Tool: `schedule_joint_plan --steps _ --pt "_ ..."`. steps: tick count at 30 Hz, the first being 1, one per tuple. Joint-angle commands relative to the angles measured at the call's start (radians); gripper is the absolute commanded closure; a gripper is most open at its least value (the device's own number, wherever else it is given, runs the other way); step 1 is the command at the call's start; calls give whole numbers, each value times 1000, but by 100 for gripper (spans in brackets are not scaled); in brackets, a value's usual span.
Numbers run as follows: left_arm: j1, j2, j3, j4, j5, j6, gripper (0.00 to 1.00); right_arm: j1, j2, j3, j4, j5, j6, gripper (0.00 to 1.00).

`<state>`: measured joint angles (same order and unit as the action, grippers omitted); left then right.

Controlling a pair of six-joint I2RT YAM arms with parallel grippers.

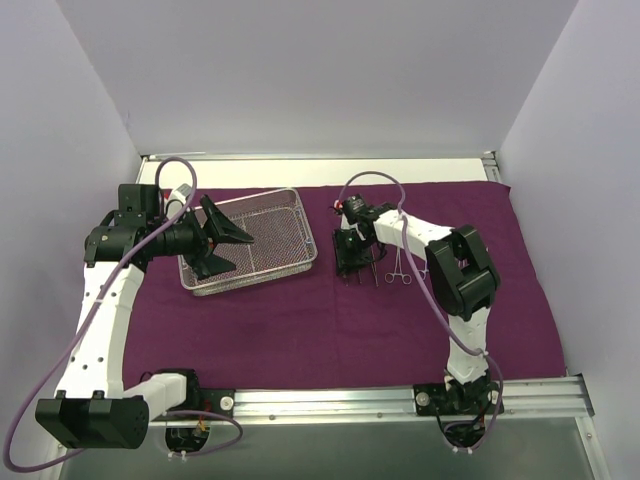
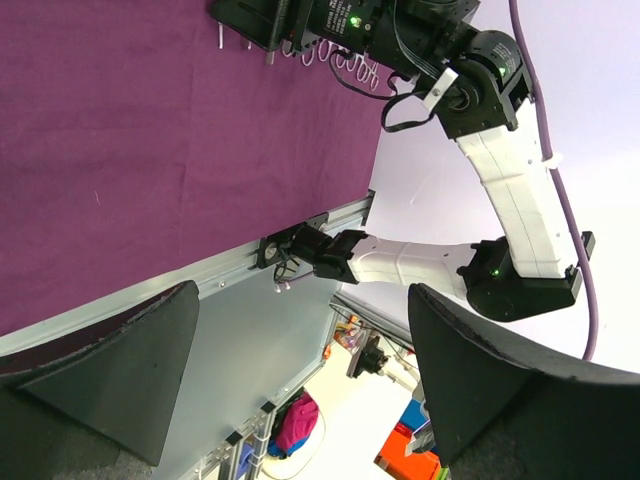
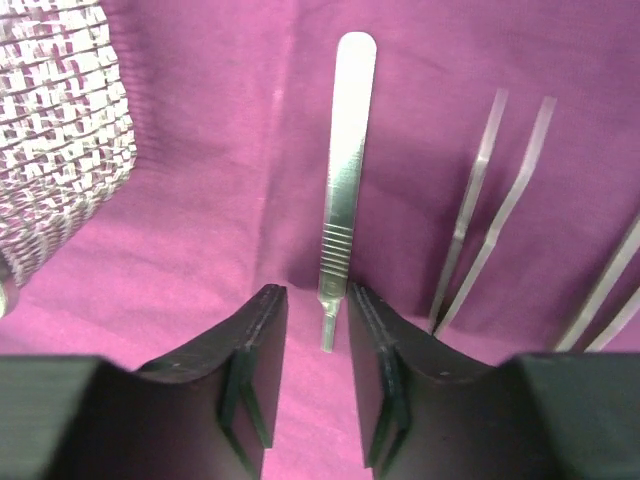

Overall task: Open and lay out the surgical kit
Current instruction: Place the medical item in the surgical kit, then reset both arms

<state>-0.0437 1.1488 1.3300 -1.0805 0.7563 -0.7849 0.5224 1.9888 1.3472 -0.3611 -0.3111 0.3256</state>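
Now | right pincer (image 3: 315,300) parted around scalpel handle (image 3: 345,150) tip | left pincer (image 2: 302,290) wide

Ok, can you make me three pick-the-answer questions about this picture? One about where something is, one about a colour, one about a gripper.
1. Which side of the tools is the tray on? A left, B right, C on top
2. What colour is the cloth? A green, B purple, C white
3. The left gripper is: A shut on the tray, B shut on a tool, C open and empty

Answers: 1 A, the top view shows the tray left of them; 2 B, it is purple all over; 3 C, it is spread wide with nothing inside.
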Motion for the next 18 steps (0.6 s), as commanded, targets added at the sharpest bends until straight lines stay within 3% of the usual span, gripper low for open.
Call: schedule_joint_plan --steps 1,7,11,14,15,18 --pt "1 -1 5 37 2 19 6 -9 -76 53 -79 75 -5 67" --pt "1 -6 -32 62 -5 38 6 -9 -165 95 -165 144 -25 53" --pt "-7 3 1 24 -101 88 6 -9 -254 80 -191 171 -25 44" --pt "-33 -23 -8 24 -181 111 6 -9 -355 20 -148 179 -7 23" --pt "-41 -35 -23 46 -225 96 6 -9 -425 -46 -125 178 3 1" --pt "-82 -95 -135 150 -262 49 6 -10 -552 -199 -9 150 59 0"
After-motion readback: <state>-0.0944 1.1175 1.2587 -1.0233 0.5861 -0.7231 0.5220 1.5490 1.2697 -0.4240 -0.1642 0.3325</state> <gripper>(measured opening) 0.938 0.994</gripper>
